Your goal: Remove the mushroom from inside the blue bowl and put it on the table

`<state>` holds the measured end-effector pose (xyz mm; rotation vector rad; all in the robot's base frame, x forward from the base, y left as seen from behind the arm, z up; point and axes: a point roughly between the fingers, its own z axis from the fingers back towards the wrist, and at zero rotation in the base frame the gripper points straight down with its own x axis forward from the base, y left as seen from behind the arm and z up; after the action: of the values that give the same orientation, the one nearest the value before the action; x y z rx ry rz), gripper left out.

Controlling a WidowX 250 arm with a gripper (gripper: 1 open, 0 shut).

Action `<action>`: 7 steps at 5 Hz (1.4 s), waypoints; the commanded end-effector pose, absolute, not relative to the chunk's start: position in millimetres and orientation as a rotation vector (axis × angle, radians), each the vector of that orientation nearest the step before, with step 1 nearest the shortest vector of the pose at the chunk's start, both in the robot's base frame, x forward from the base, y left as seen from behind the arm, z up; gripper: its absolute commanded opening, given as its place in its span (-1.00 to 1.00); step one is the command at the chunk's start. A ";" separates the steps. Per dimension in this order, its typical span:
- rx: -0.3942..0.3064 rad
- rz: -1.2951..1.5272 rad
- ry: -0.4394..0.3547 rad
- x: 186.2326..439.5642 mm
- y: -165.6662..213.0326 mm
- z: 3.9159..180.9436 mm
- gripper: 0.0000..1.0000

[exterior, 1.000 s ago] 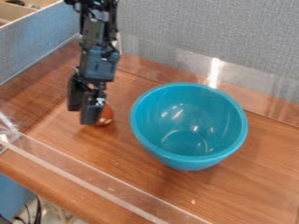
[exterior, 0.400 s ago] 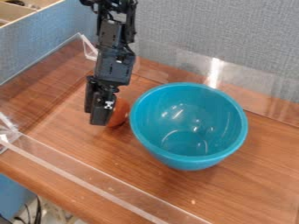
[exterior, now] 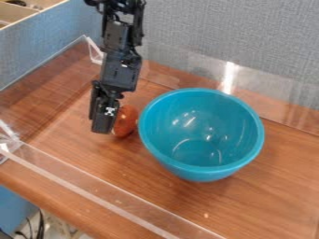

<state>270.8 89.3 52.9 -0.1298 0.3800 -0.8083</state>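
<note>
The blue bowl (exterior: 202, 133) stands on the wooden table (exterior: 75, 159), right of centre, and nothing shows inside it. The mushroom (exterior: 125, 122), with its reddish-brown cap and a bit of pale stem, rests on the table just off the bowl's left rim. My gripper (exterior: 107, 119) points steeply down with its dark fingers right at the mushroom, covering its left side. The fingers blend together, so I cannot make out the gap between them or whether they pinch the mushroom.
Low clear acrylic walls (exterior: 88, 191) run along the table's front and left edges, and another panel (exterior: 237, 75) stands at the back. A grey fabric wall (exterior: 225, 28) rises behind. A cardboard box (exterior: 32, 19) sits at the far left.
Since the earliest frame the arm has shifted right, toward the bowl, and the mushroom now lies closer to the bowl's rim. Almost nothing differs from the middle frame.
</note>
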 end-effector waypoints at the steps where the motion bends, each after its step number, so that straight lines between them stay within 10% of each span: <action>1: -0.077 -0.801 0.308 273.1 94.7 78.7 -1.00; 2: -0.080 -0.811 0.308 278.5 99.0 85.4 -1.00; 3: -0.083 -0.821 0.311 283.8 103.0 90.7 1.00; 7: -0.066 -1.106 0.316 267.2 95.9 70.2 1.00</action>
<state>261.7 96.2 50.4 -0.1225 0.3668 -1.0959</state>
